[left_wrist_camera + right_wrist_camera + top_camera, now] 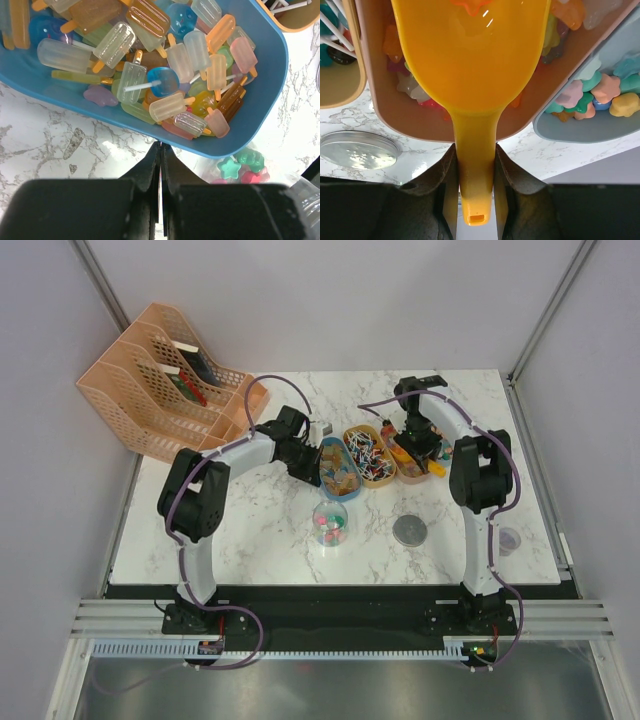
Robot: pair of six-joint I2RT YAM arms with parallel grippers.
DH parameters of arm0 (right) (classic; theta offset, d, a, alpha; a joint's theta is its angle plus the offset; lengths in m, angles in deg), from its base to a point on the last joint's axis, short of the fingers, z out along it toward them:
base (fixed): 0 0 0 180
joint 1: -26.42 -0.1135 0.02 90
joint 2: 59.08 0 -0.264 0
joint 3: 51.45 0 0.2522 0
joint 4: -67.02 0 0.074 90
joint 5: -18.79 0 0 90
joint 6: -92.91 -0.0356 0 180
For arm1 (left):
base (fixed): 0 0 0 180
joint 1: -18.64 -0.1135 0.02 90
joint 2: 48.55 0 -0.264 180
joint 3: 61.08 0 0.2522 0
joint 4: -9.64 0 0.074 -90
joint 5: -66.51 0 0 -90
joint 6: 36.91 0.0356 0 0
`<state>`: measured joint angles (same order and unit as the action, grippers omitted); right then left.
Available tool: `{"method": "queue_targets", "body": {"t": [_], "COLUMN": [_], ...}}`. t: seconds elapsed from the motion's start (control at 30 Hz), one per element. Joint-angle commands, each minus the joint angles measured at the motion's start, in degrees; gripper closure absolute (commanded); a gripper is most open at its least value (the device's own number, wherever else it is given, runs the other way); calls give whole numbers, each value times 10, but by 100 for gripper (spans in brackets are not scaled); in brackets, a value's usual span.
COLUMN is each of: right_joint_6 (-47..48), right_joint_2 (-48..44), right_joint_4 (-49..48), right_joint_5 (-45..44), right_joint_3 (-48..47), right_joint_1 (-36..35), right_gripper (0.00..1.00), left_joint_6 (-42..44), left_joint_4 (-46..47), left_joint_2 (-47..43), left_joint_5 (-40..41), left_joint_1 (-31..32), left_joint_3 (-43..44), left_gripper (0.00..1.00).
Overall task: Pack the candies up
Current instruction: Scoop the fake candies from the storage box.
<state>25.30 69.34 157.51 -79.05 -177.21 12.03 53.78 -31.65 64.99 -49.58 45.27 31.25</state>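
Popsicle-shaped candies (165, 65) fill the blue oval tray (260, 100), which also shows in the top view (322, 466). My left gripper (161, 146) is shut with nothing between its jaws, its tips right at that tray's near rim (300, 455). Star candies (245, 167) lie in a clear cup (330, 525) in front of the trays. My right gripper (475, 150) is shut on the handle of the yellow-orange scoop (470, 75). The scoop's bowl hangs over the pinkish tray (385, 105) of star candies, seen in the top view (415, 445).
A tan tray (368, 455) of stick sweets lies between the blue and pinkish trays. A grey-blue tray (570, 130) of pastel stars sits right of the pinkish one. A round metal lid (410, 531) and a small tub (508, 538) lie nearer. Orange file racks (165, 390) stand back left.
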Motion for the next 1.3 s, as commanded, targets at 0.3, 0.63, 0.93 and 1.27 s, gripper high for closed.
{"method": "queue_targets", "body": {"t": [0.3, 0.63, 0.93, 1.27], "right_joint_6": [-4, -2, -7, -21], "right_joint_2": [17, 13, -35, -95], "right_joint_4": [-52, -65, -135, -216], "right_joint_5": [40, 64, 93, 103], "right_joint_3": [-21, -9, 80, 187], "right_joint_1": [20, 38, 47, 47], "right_gripper": [100, 100, 100, 100], "left_joint_6": [33, 65, 76, 92], "left_joint_4": [-63, -103, -115, -119], "left_joint_2": [-48, -65, -67, -78], "left_joint_5": [8, 32, 38, 58], "left_joint_1": [0, -17, -38, -57], "left_joint_3": [9, 28, 53, 71], "left_gripper": [57, 50, 47, 47]}}
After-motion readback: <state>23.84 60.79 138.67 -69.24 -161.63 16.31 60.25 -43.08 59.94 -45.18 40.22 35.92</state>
